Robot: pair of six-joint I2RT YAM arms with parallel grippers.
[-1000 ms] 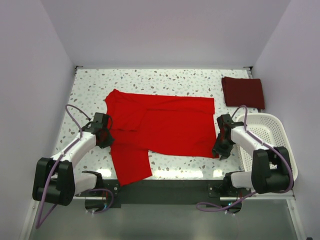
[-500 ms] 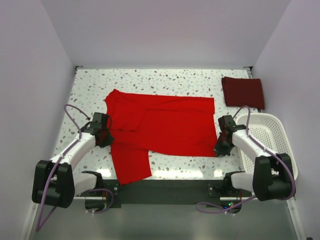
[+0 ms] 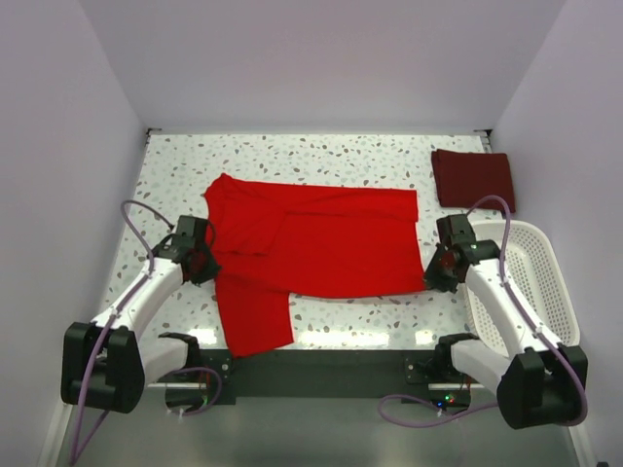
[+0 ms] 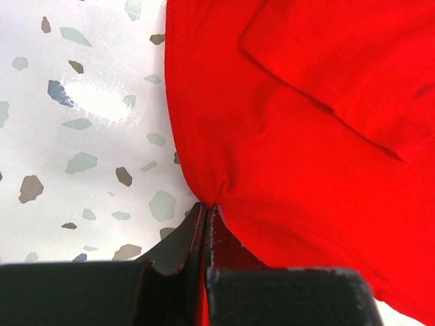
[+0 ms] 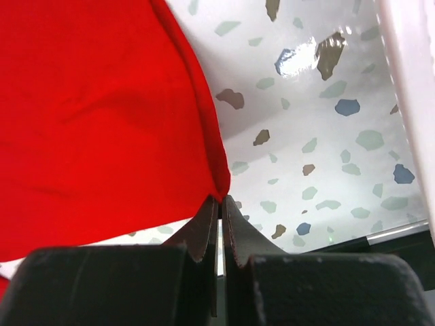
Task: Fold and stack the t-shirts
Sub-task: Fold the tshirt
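Bright red cloth t-shirt [image 3: 321,243] lies creased on the speckled table [image 3: 292,151], left gripper [image 4: 206,208] clamped on its left edge, right gripper [image 5: 219,199] clamped on its near-right corner.

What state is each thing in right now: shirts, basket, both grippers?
red shirt: spread flat, one flap folded over, pinched at its left and right edges.
maroon shirt: folded, lying apart at far right.
basket: upright, nothing visible inside.
left gripper: shut on the red shirt's edge.
right gripper: shut on the red shirt's corner.
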